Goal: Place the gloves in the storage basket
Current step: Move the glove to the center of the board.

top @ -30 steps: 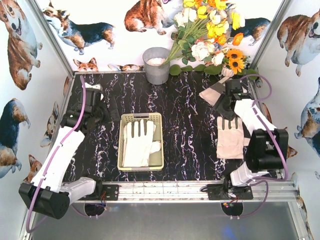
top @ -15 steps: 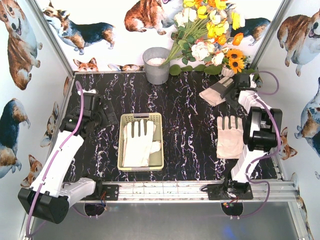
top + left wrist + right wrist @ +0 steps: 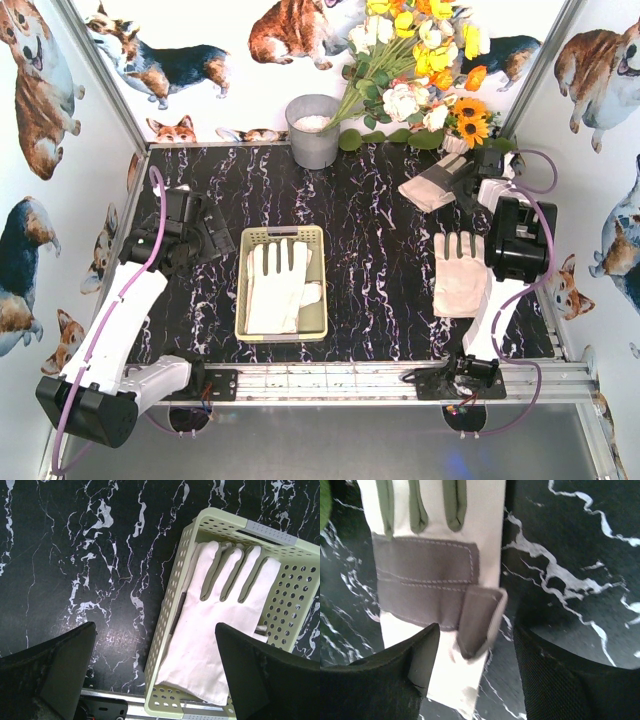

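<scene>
The pale yellow-green storage basket [image 3: 244, 300] stands at the table's middle with two cream-white gloves [image 3: 276, 285] lying stacked in it; both also show in the left wrist view, the basket [image 3: 167, 625] and the gloves [image 3: 220, 610]. A third glove [image 3: 460, 272] lies flat on the table at the right. A fourth glove [image 3: 432, 182] with a grey cuff lies at the far right by the flowers. My right gripper [image 3: 466, 192] is open just above it, its jaws either side of the grey strap [image 3: 427, 580]. My left gripper [image 3: 215, 235] is open and empty, left of the basket.
A grey metal bucket [image 3: 313, 130] stands at the back centre. Artificial flowers [image 3: 420, 70] fill the back right corner. Corgi-print walls close in the left, back and right sides. An aluminium rail [image 3: 340, 380] runs along the near edge.
My right gripper has moved from over the flat right-hand glove back to the grey-cuffed glove by the flowers. My left gripper has shifted slightly toward the near edge.
</scene>
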`<state>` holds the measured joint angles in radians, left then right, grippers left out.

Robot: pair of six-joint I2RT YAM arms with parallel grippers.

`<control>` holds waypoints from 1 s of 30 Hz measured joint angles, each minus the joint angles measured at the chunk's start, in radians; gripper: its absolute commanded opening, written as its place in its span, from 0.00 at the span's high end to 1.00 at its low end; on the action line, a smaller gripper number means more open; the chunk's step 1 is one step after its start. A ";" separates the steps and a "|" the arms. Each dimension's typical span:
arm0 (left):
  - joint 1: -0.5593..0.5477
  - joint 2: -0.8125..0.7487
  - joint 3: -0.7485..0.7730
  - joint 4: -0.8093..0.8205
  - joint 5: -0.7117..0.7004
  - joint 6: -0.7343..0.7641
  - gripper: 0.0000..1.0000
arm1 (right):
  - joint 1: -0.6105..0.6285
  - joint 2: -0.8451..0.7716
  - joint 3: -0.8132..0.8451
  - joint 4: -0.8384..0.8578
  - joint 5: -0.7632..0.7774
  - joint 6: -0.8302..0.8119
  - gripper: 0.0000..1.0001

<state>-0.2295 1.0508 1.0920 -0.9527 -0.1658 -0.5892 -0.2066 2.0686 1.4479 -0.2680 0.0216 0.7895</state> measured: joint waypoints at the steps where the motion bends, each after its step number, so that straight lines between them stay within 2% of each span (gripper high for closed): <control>1: 0.000 0.000 0.000 -0.004 -0.002 -0.002 0.00 | -0.004 0.016 0.008 0.008 -0.006 0.006 0.39; 4: 0.000 0.000 0.000 -0.014 -0.007 -0.002 0.00 | -0.009 0.046 0.043 0.023 -0.028 0.029 0.46; 5: 0.000 0.000 0.000 -0.016 -0.008 -0.002 0.00 | -0.011 0.054 0.051 0.030 -0.035 0.032 0.51; 9: 0.000 0.000 0.004 -0.024 -0.012 -0.002 0.00 | -0.013 0.076 0.057 0.047 -0.081 0.048 0.80; 10: 0.000 0.000 0.007 -0.025 -0.015 -0.002 0.00 | -0.013 0.081 0.057 0.053 -0.101 0.052 0.91; 12: 0.000 0.003 0.019 -0.027 -0.019 -0.001 0.00 | -0.013 0.087 0.057 0.062 -0.143 0.055 1.00; 17: 0.000 0.014 0.052 -0.023 -0.026 0.012 0.00 | -0.013 0.086 0.045 0.089 -0.253 0.047 1.00; 23: 0.000 0.017 0.055 -0.014 -0.021 0.043 0.00 | -0.012 0.037 -0.055 0.120 -0.439 -0.007 1.00; 26: 0.000 0.017 0.055 0.001 0.002 0.067 0.02 | -0.007 -0.017 -0.088 0.089 -0.539 -0.068 1.00; 30: 0.000 0.029 0.055 0.044 0.057 0.103 0.05 | 0.026 -0.115 -0.098 -0.033 -0.636 -0.223 1.00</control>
<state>-0.2295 1.0794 1.1469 -0.9089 -0.1089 -0.4862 -0.1806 1.9537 1.3499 -0.3012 -0.6147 0.5663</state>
